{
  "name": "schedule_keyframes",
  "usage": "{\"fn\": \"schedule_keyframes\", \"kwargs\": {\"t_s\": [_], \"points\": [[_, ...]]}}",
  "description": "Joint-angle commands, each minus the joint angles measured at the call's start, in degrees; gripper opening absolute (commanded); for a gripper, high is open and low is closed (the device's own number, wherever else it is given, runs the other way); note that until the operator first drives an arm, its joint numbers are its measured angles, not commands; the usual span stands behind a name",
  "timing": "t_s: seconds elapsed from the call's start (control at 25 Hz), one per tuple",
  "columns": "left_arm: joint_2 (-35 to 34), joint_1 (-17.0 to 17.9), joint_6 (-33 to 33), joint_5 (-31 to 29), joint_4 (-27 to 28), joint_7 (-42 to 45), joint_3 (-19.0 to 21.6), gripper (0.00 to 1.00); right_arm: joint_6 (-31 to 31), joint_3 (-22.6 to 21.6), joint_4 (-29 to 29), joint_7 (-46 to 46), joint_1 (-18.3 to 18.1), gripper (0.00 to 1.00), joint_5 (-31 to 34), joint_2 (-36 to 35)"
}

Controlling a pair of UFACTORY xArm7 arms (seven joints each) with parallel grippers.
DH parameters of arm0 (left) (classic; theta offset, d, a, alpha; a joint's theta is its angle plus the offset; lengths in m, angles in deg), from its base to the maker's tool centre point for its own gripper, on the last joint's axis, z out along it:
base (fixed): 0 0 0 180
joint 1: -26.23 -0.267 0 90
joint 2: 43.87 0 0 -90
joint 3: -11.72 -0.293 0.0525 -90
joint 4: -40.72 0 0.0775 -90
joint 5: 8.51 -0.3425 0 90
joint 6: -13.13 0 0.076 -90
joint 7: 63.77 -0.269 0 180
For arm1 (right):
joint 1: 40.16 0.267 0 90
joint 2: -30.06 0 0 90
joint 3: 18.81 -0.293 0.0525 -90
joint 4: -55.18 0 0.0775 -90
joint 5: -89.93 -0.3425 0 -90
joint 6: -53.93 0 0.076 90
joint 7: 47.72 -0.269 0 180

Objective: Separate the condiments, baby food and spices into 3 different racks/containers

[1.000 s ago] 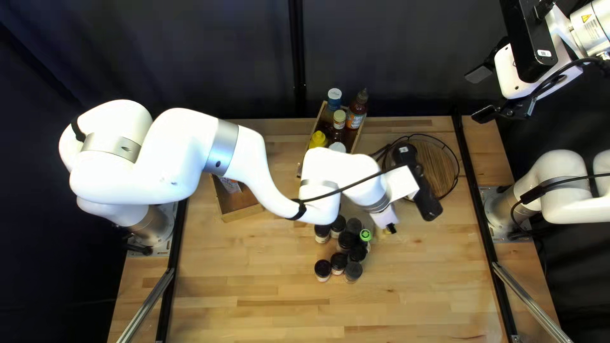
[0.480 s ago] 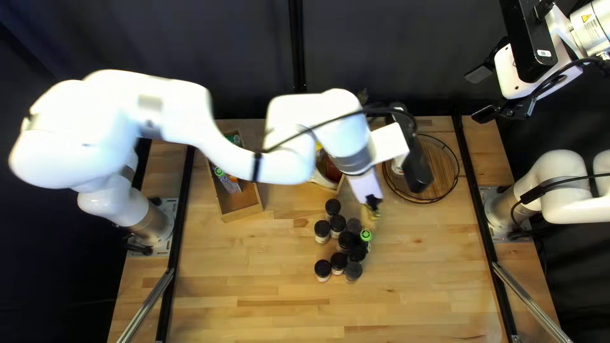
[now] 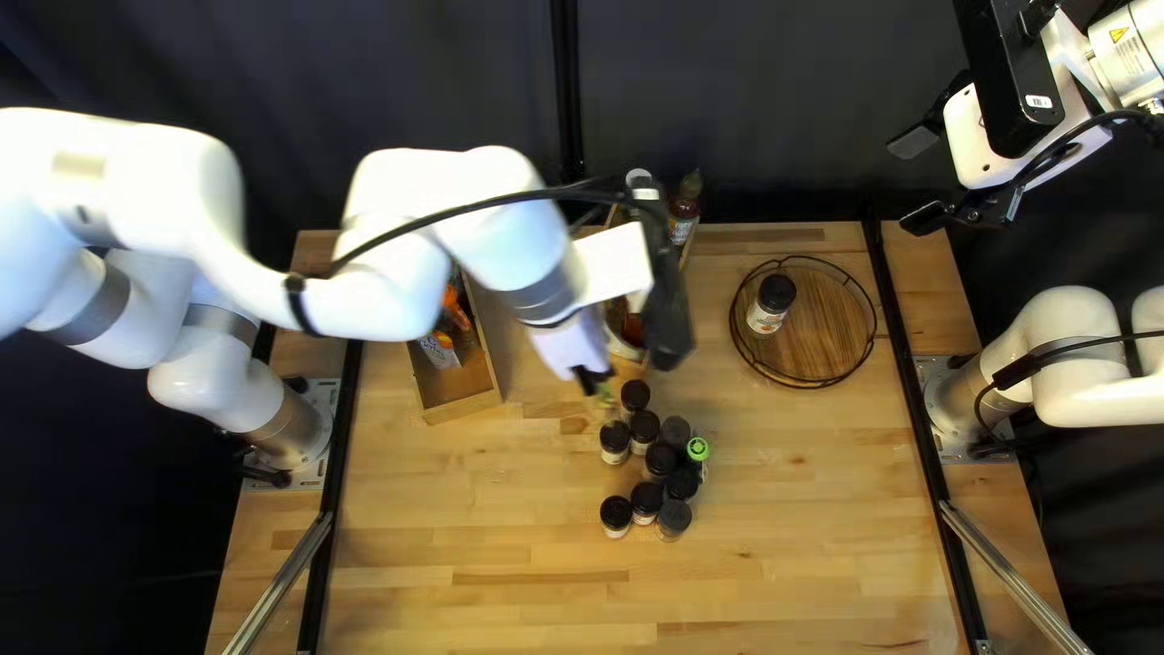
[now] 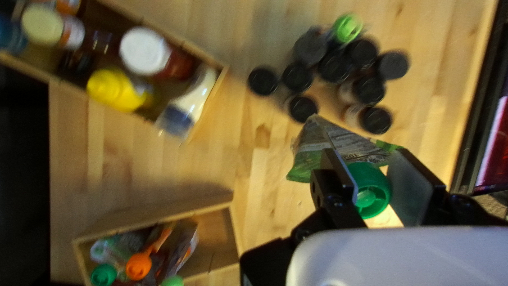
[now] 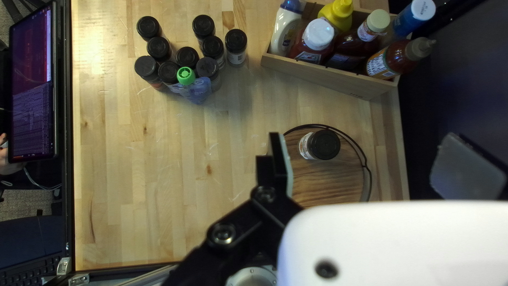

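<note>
My left gripper (image 3: 592, 379) hangs over the table in the top left view; in the left wrist view my left gripper (image 4: 374, 182) is shut on the green cap of a pouch (image 4: 338, 143). My right gripper (image 3: 924, 180) is raised at the upper right; in the right wrist view my right gripper (image 5: 365, 167) stands open, holding nothing. Black-lidded spice jars (image 5: 213, 47) cluster on the table with a green-capped pouch (image 5: 186, 77). One jar (image 3: 771, 303) stands in the round wire-rimmed rack (image 3: 837, 328). Condiment bottles (image 4: 145, 51) fill one wooden box (image 5: 338, 79); pouches (image 4: 140, 265) lie in another (image 3: 467, 406).
The condiment box stands at the table's far edge, between the pouch box and the round rack. Beside the near edge in the right wrist view are a monitor (image 5: 33, 85) and part of a person's hand (image 5: 6, 159).
My left arm has swung left across the top left view with the pouch, uncovering the round rack and its jar. My right arm has not moved.
</note>
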Motion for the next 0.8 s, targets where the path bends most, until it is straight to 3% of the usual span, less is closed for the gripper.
{"fn": "schedule_keyframes", "kwargs": {"t_s": [0.04,0.36,0.52,0.8], "points": [[-7.1,-0.8,1.7,-0.3,-9.9,0.4,-1.0,0.00,0.0,0.0,0.0,0.0,0.0,1.00,0.0,0.0],[-16.4,-3.2,5.2,-3.6,-23.9,4.9,0.0,0.00,0.0,0.0,0.0,0.0,0.0,1.00,0.0,0.0],[-19.2,-4.5,5.8,-5.4,-27.9,6.5,0.4,0.00,0.0,0.0,0.0,0.0,0.0,1.00,0.0,0.0],[-25.6,-6.7,9.2,-8.1,-36.8,4.6,-2.3,0.00,0.0,0.0,0.0,0.0,0.0,1.00,0.0,0.0]]}}
